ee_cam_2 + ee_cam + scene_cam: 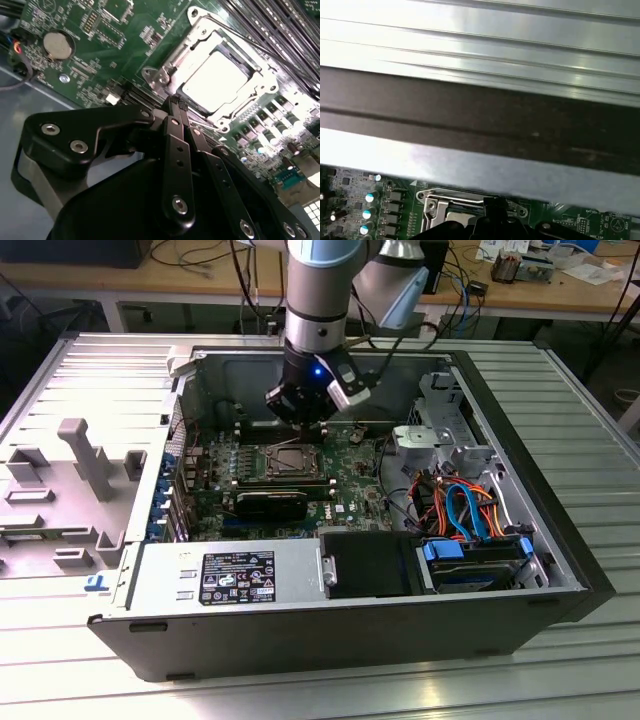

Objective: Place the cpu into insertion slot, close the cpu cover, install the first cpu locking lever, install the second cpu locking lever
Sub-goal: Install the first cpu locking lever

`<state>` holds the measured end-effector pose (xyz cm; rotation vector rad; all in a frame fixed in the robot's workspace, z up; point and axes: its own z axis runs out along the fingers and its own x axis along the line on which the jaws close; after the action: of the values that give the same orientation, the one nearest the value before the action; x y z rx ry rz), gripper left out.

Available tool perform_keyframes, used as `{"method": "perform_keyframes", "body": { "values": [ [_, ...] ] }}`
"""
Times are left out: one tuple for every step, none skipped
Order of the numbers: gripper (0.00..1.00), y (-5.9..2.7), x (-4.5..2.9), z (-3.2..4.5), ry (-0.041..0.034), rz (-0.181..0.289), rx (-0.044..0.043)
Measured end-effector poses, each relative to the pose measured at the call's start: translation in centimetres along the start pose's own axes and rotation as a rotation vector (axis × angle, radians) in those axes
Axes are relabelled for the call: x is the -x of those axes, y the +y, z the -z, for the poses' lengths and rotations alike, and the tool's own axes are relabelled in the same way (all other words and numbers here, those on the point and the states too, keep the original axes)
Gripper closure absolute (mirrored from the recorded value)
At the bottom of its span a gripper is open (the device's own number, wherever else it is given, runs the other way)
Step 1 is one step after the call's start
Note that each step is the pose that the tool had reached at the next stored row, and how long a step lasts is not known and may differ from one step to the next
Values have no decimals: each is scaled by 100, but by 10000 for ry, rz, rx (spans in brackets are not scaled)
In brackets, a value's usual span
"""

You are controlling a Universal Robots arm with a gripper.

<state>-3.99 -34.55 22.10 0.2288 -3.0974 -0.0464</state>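
Two black fingers (176,130) of the gripper (175,102) lie pressed together with nothing between them, tips at the socket's edge in the second wrist view; just beyond, the cpu (216,80) sits in its slot, framed by the closed cpu cover (200,35); in the exterior view, a black label (238,577) on the power supply (225,575), print unreadable.

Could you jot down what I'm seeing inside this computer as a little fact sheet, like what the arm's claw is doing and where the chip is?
setting: open computer case lying on a metal table
gripper: shut, holding nothing, tips at the edge of the socket
cpu: already seated in the socket, silver top showing
cpu cover: closed down around the cpu
motherboard: green, flat on the case floor
coin battery: on the board, off to one side of the socket
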Motion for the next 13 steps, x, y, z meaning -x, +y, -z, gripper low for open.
{"method": "perform_keyframes", "body": {
  "values": [
    [89, 5, -25, 0, -22, 2, -3],
    [89, 12, -56, -2, -44, 0, -6],
    [89, 26, -118, -4, -82, 3, -10],
    [89, 38, -172, -6, -110, 2, -9],
    [89, 46, -205, -7, -123, 3, -9],
    [89, 54, -236, -9, -132, 5, -5],
    [89, 67, -270, -11, -139, 3, -2],
    [89, 78, -295, -12, -143, 3, 0],
    [89, 96, -327, -14, -147, 6, 3],
    [89, 104, -340, -16, -147, 14, 5],
    [89, 109, -344, -16, -145, 53, 2],
    [89, 113, -346, -16, -144, 101, 1],
    [89, 119, -349, -17, -143, 145, 0]
  ]
}}
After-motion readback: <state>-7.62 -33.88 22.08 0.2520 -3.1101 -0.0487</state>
